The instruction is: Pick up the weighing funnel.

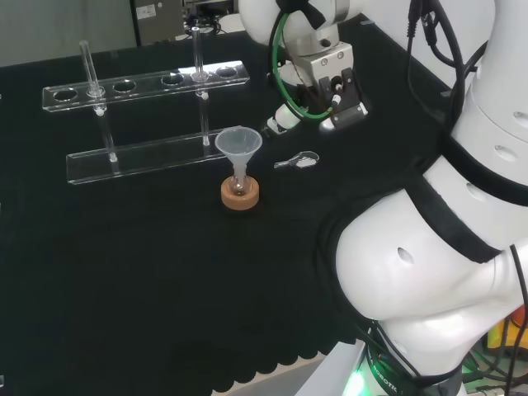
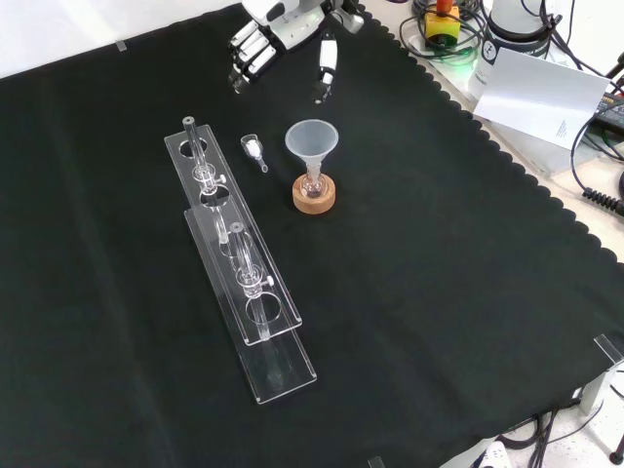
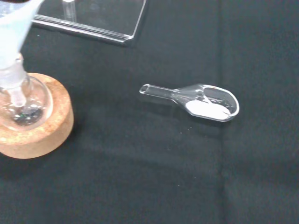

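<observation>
- on the black surface (image 2: 439, 292), the weighing funnel (image 2: 254, 150) lies flat, something white in its scoop, near the funnel (image 2: 312, 144).
- the robot hand (image 2: 281, 37) hangs apart from it, toward the front view's top, fingers spread wide, holding nothing.
- this looks like the approach; next it probably needs to come down and pinch the piece level.
</observation>
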Tool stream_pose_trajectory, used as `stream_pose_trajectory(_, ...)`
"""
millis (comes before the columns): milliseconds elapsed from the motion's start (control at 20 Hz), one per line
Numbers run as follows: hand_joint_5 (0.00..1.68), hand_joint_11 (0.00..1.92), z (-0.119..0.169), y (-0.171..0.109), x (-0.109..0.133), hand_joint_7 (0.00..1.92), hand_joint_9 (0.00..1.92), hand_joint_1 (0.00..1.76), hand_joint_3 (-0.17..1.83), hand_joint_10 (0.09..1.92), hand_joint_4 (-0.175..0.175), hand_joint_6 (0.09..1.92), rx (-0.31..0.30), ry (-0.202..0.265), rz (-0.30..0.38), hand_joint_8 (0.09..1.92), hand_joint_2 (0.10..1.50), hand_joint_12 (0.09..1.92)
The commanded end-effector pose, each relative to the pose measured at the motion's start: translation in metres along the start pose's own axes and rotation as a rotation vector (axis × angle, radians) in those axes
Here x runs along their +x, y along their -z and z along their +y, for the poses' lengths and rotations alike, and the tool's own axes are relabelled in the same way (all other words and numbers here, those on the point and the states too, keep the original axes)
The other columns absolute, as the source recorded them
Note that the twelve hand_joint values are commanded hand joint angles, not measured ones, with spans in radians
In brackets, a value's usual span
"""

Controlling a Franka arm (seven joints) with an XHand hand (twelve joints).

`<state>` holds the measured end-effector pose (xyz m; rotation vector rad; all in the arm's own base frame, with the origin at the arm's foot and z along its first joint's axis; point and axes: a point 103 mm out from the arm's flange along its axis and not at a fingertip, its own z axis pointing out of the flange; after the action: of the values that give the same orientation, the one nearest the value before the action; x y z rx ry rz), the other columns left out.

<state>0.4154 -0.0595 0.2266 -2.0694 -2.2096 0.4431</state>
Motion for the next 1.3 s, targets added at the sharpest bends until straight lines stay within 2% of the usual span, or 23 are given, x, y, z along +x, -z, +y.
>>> stream_pose_trajectory(50, 0.17, 0.08, 0.001, -0.008, -0.011, 0.04, 0.27, 0.49, 0.27, 0.73, -0.056, 0.09, 0.019, -0.003, 0.016, 0.69, 0.72, 1.43)
stream_pose_trajectory(200, 0.18, 0.1, 0.004, -0.016, -0.018, 0.06, 0.31, 0.51, 0.27, 0.71, -0.056, 0.09, 0.037, -0.02, 0.041, 0.7, 0.73, 1.42)
stream_pose_trajectory(450, 0.26, 0.17, 0.01, -0.036, -0.028, 0.14, 0.41, 0.67, 0.32, 0.66, -0.056, 0.09, 0.036, -0.044, 0.059, 0.7, 0.74, 1.39)
stream_pose_trajectory(750, 0.4, 0.27, 0.022, -0.055, -0.037, 0.27, 0.56, 0.84, 0.52, 0.59, -0.057, 0.09, 0.01, -0.043, 0.098, 0.69, 0.69, 1.35)
stream_pose_trajectory(950, 0.48, 0.33, 0.031, -0.07, -0.041, 0.35, 0.61, 0.89, 0.58, 0.57, -0.054, 0.09, -0.003, -0.037, 0.119, 0.68, 0.66, 1.33)
stream_pose_trajectory(1300, 0.54, 0.36, 0.051, -0.089, -0.038, 0.42, 0.64, 0.9, 0.6, 0.56, -0.052, 0.09, 0.007, -0.022, 0.09, 0.69, 0.66, 1.32)
